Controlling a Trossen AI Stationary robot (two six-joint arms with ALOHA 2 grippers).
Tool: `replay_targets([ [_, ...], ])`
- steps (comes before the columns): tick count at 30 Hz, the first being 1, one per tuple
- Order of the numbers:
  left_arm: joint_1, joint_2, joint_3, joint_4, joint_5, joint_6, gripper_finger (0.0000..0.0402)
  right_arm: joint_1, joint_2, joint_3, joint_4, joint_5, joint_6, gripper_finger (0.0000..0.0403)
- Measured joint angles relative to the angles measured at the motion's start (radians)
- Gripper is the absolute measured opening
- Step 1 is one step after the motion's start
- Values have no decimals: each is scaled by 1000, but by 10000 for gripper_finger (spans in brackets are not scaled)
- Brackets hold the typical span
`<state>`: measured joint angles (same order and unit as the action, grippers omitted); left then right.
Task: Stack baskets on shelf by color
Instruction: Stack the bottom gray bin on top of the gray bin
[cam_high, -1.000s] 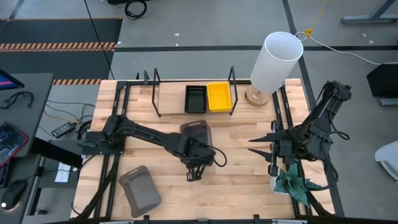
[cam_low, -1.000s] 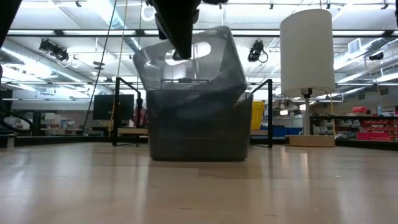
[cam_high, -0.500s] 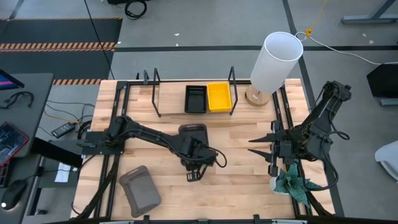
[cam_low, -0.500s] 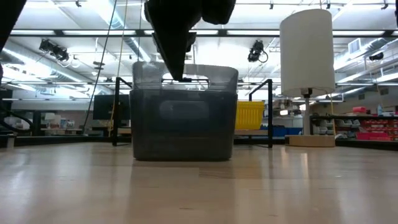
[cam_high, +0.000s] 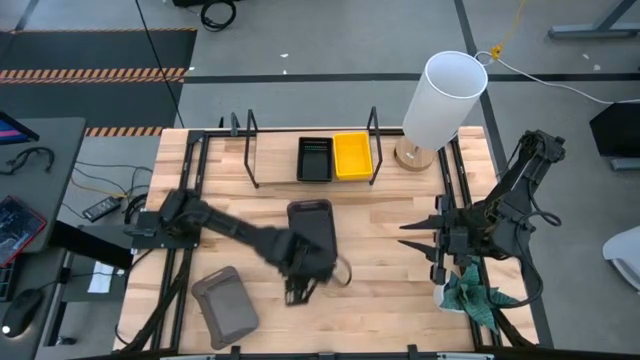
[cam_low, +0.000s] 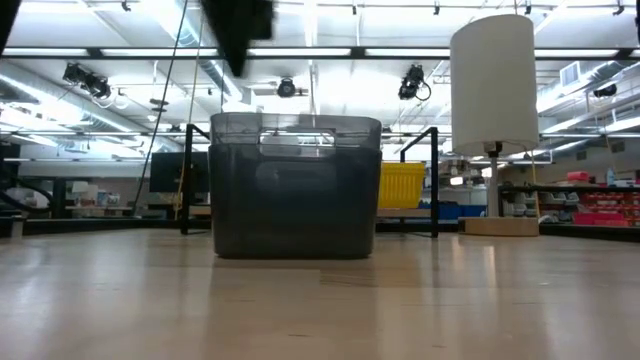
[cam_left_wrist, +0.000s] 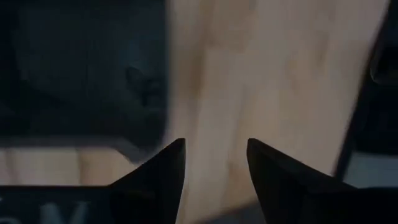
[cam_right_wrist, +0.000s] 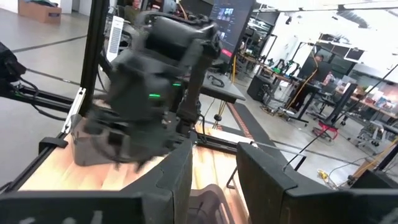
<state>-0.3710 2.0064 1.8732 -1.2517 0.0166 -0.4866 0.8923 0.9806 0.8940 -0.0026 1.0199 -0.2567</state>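
Observation:
The shelf (cam_high: 275, 160) stands at the table's far edge, with a black basket (cam_high: 314, 158) and a yellow basket (cam_high: 352, 155) side by side on its board. A gray basket (cam_high: 313, 225) stands upright on its bottom at the table's middle; the low view shows the gray basket (cam_low: 295, 185) level. Another gray basket (cam_high: 225, 305) lies near the front left corner. My left gripper (cam_high: 294, 292) hovers open, near-left of the middle basket and apart from it; its wrist view shows the left gripper (cam_left_wrist: 214, 142) over bare wood. My right gripper (cam_high: 425, 245) waits open at the right.
A white lamp (cam_high: 445, 95) on a wooden base stands at the far right corner. A green plant in a white pot stands below my right arm at the near right. The shelf's black end loops (cam_high: 375, 145) rise above its board. Bare wood lies between the middle basket and my right arm.
My left gripper has opened and let go of a gray basket it held tilted above the middle gray basket. That basket has dropped level into the one below. The gripper has then risen and moved toward the table's near left.

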Motion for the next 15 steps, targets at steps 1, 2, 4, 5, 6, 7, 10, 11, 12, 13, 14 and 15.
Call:
replay_targets([
  [1, -24, 1, 0, -17, 3, -14, 176, -1, 0, 0, 9, 0, -14, 130],
  [2, -49, 2, 0, -39, 2, -32, 173, -1, 0, 0, 21, 0, -30, 130],
  [4, -99, 2, 0, -72, 2, -67, 165, -5, 0, 0, 33, 0, -51, 130],
  [5, -122, 2, 0, -83, 2, -85, 161, -11, 0, 0, 34, -1, -57, 130],
  [6, -145, 2, -2, -95, 2, -109, 156, -19, 0, 0, 35, -7, -59, 130],
  [7, -167, 2, -2, -110, 2, -133, 152, -28, 0, 0, 36, -13, -61, 130],
  [10, -225, 2, -2, -167, 1, -224, 137, -65, 0, 0, 41, -61, -61, 130],
  [11, -242, 2, -2, -201, -6, -250, 133, -80, 0, 0, 46, -81, -61, 130],
  [12, -261, 2, -2, -241, -23, -272, 128, -96, 0, 0, 55, -105, -61, 130],
  [13, -279, 2, -2, -279, -51, -293, 123, -110, 0, 0, 61, -132, -61, 130],
  [14, -296, 2, -2, -316, -83, -312, 117, -125, 0, 0, 66, -159, -61, 130],
  [15, -309, 2, -3, -328, -104, -324, 112, -139, 0, 0, 69, -187, -61, 130],
])
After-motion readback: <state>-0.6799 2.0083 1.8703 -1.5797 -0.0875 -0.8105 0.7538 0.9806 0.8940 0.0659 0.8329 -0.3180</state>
